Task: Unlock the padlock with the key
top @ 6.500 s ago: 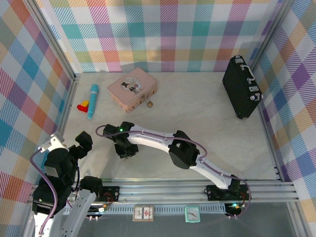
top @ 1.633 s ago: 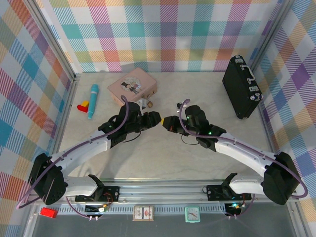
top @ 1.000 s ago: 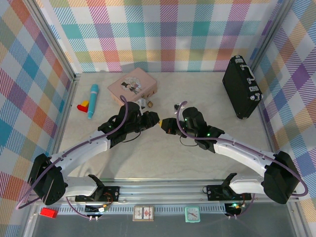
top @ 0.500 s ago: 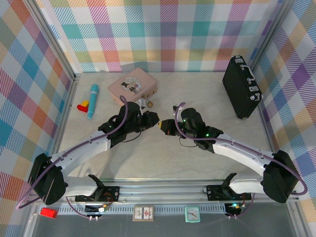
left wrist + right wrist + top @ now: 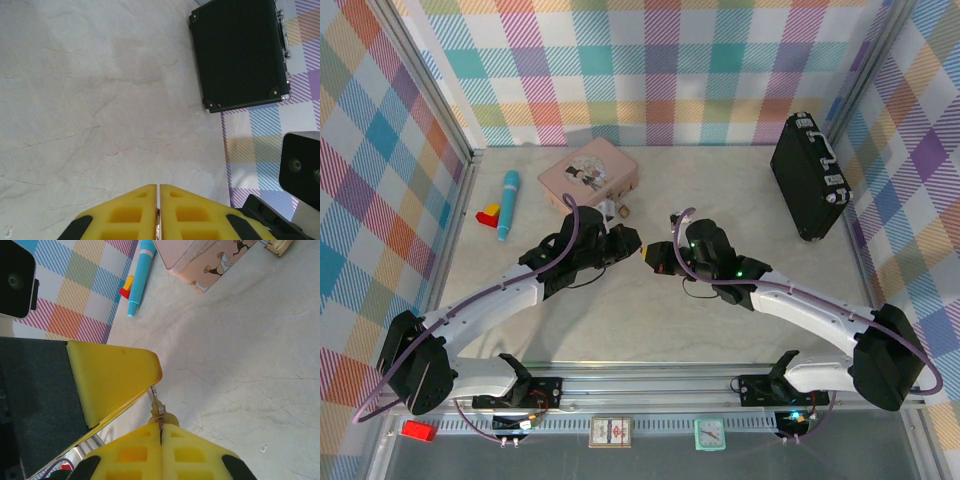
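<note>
Above the middle of the table my left gripper (image 5: 637, 243) and right gripper (image 5: 649, 252) meet tip to tip. The right gripper (image 5: 161, 426) is shut on the round head of the small key (image 5: 156, 399). Its thin grey blade sticks out and runs to the tip of the left gripper's yellow finger (image 5: 115, 375). In the left wrist view the left gripper (image 5: 158, 186) is pressed shut with a thin metal sliver in the slit between its pads. The tiny brass padlock (image 5: 620, 210) lies on the table beside the pink tin (image 5: 588, 178), apart from both grippers, and shows again as the padlock (image 5: 278, 245).
A teal cylinder (image 5: 507, 203) and a red and yellow block (image 5: 488, 213) lie at the far left. A black case (image 5: 808, 176) stands at the far right by the checked wall. Both arms stretch across the middle of the marble tabletop (image 5: 720, 330).
Over the last second the right gripper stayed almost still, its tip at the left gripper's. Earlier still, the right arm was stretched low across the table and the left arm folded back.
</note>
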You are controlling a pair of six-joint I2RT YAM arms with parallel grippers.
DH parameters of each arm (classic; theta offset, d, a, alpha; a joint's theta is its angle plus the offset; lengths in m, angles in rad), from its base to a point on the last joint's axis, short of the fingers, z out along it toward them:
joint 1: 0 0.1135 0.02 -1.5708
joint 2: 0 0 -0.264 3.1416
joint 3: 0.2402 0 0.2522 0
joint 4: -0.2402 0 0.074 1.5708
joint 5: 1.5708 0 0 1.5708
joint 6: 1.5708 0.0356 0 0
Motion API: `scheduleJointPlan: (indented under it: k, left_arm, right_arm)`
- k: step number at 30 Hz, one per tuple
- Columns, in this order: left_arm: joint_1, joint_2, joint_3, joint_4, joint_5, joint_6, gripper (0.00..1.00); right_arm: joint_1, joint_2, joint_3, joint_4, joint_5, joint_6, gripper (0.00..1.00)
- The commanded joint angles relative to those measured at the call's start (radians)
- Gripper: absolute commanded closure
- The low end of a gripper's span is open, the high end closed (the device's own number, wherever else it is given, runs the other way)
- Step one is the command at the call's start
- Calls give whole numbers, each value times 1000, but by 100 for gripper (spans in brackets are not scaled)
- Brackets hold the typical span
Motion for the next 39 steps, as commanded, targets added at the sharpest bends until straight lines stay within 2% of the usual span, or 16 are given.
scheduleJointPlan:
  k: [1, 8, 10, 13, 14, 16, 20, 22, 25, 33, 39]
  left_arm:
    - [-6, 2, 19, -4, -1, -16, 92]
    - [-6, 4, 39, -61, -32, -40, 100]
    - [-5, 2, 67, -146, -87, -69, 100]
    - [-2, 4, 131, -386, -214, -151, 100]
    - [3, 10, 157, -477, -252, -192, 100]
    - [15, 15, 173, -531, -260, -230, 100]
    - [29, 22, 197, -580, -254, -285, 100]
    - [31, 16, 205, -599, -262, -308, 100]
    - [33, 10, 222, -619, -264, -320, 100]
    - [33, -17, 207, -594, -233, -338, 100]
    - [33, -31, 191, -572, -210, -346, 100]
  right_arm:
    - [6, 4, 34, -9, 11, -26, 100]
    - [7, 1, 42, -27, 31, -37, 100]
    - [7, -3, 57, -62, 64, -59, 90]
    - [7, -23, 70, -103, 155, -150, 61]
    - [7, -31, 67, -95, 182, -197, 55]
    - [9, -45, 24, 9, 190, -324, 45]
    - [59, -82, -178, 421, 164, -640, 43]
    - [104, -77, -209, 482, 157, -810, 41]
    - [156, -49, -199, 473, 142, -990, 40]
    - [186, 26, -200, 599, 117, -1068, 43]
    - [199, 93, -162, 600, 135, -1098, 48]
